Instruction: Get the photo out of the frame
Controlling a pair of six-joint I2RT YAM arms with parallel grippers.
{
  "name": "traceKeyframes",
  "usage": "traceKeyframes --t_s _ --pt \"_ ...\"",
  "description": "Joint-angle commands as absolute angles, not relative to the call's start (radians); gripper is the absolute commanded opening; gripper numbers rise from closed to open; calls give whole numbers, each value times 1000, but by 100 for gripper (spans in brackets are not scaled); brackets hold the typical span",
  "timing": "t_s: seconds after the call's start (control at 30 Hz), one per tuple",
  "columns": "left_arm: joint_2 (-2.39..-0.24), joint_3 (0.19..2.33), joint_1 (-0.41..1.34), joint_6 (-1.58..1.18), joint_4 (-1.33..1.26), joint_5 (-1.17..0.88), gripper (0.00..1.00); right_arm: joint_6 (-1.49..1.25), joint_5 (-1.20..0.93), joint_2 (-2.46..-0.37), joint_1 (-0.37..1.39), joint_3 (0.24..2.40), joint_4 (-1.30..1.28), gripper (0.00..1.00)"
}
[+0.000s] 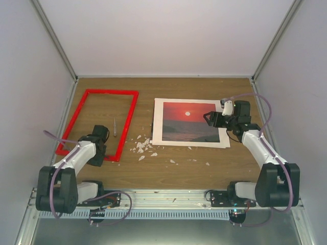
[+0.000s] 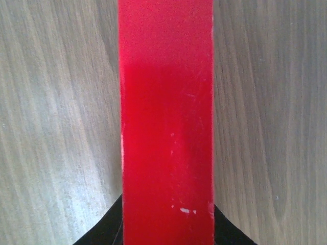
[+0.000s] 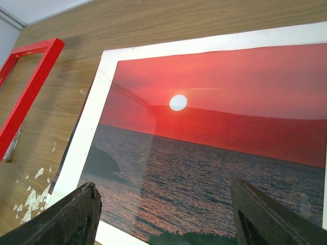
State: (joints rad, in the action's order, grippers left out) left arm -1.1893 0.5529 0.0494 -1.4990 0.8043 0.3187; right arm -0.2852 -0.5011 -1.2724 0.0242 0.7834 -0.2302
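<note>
Brown wood-grain tabletop [image 1: 204,168] fills the space between pale walls. On it the frame [image 1: 112,92] lies flat and empty, with bare wood showing through its opening and a thin grey sliver [image 1: 115,127] inside. The left gripper [image 2: 167,232] is clamped on the frame's near bar, a black finger at each edge. Just right of the frame, the photo [image 1: 186,122] lies face up within a white mat border [image 1: 157,122]. White flakes [image 1: 142,147] are scattered between the two. The right gripper [image 1: 208,118] hovers over the photo's edge farthest from the frame, jaws wide apart and holding nothing.
</note>
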Motion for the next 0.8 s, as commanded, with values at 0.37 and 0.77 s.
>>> traceKeyframes --t_s 0.37,0.77 --pt "-1293 592 41 -1571 689 314 37 -288 -517 -1277 31 772 -213 71" --pt "-1247 641 41 -1448 719 284 67 -279 -490 -1277 54 780 -237 71"
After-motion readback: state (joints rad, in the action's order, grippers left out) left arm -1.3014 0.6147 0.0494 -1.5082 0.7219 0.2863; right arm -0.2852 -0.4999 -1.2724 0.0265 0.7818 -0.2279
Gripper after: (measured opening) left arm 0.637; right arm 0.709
